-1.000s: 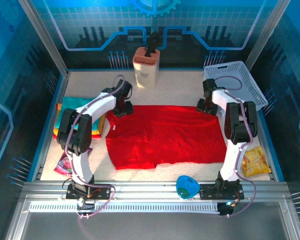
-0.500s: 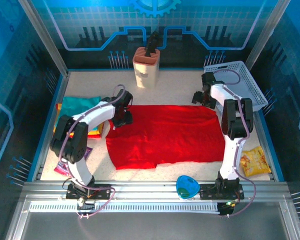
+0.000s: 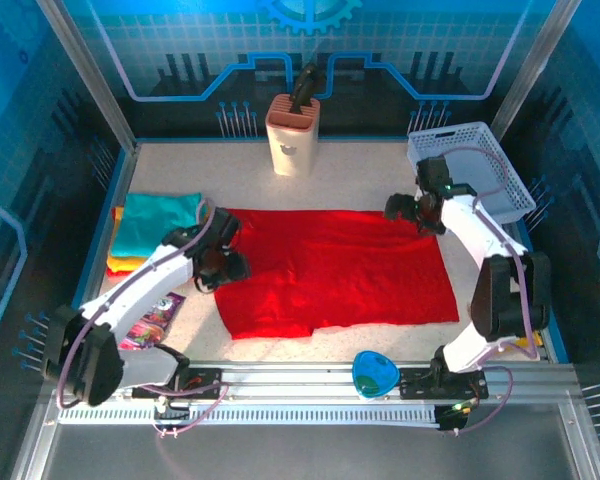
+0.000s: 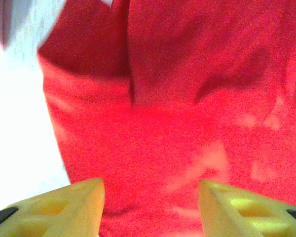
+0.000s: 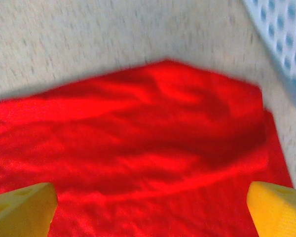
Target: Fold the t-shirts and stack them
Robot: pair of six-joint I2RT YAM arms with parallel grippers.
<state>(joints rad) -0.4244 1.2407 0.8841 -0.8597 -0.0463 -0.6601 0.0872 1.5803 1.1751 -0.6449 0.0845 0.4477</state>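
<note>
One red t-shirt [image 3: 330,270] lies spread flat on the table [image 3: 360,175]. Left gripper [image 4: 150,205] stands open over its left edge. Right gripper [image 5: 150,207] stands wide open, empty, over its far right corner.

The left arm [image 3: 130,300] is laid low and reached forward, bent well out to the left. The left gripper [image 4: 150,200] is held with jaws parted, seemingly gripping nothing. The right arm [image 3: 490,245] is raised upright and bent outward, and the right gripper [image 5: 150,205] is spread wide.
</note>
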